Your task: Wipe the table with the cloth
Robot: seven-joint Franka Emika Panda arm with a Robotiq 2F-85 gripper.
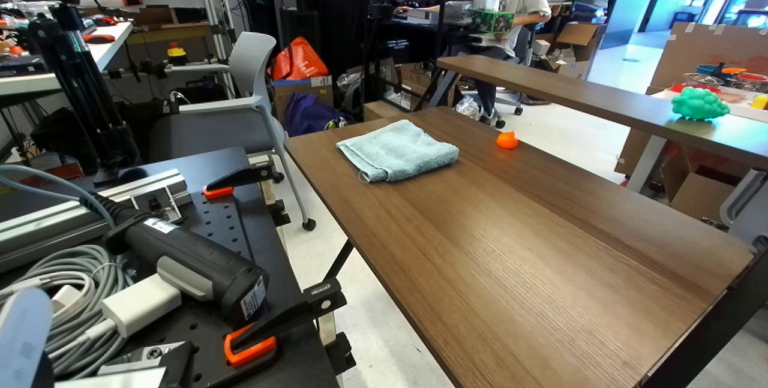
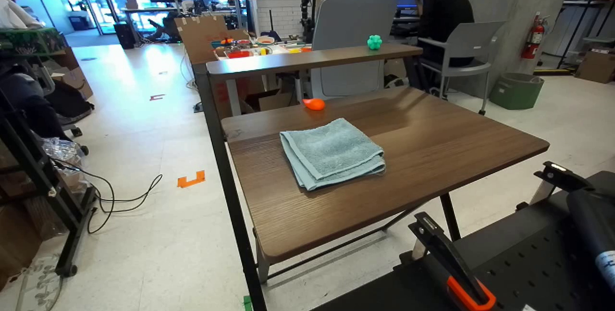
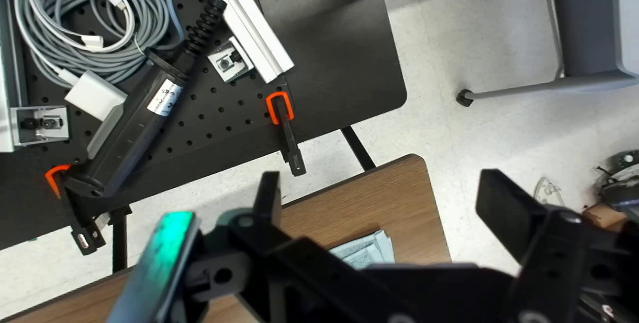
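Fingers stand spread, gripping nothing; the folded towel lies flat on the brown worktop, presumably set there for easy pick-up ahead of wiping.

Rough cloth, smooth wood-grain counter
The cloth is matt, nubbly towelling (its woven border looks flatter); the counter's brown top catches light with a soft sheen. The fingers look matt black, the silvery metal rail smooth, the knobbly green object glossy, the small orange object smooth.
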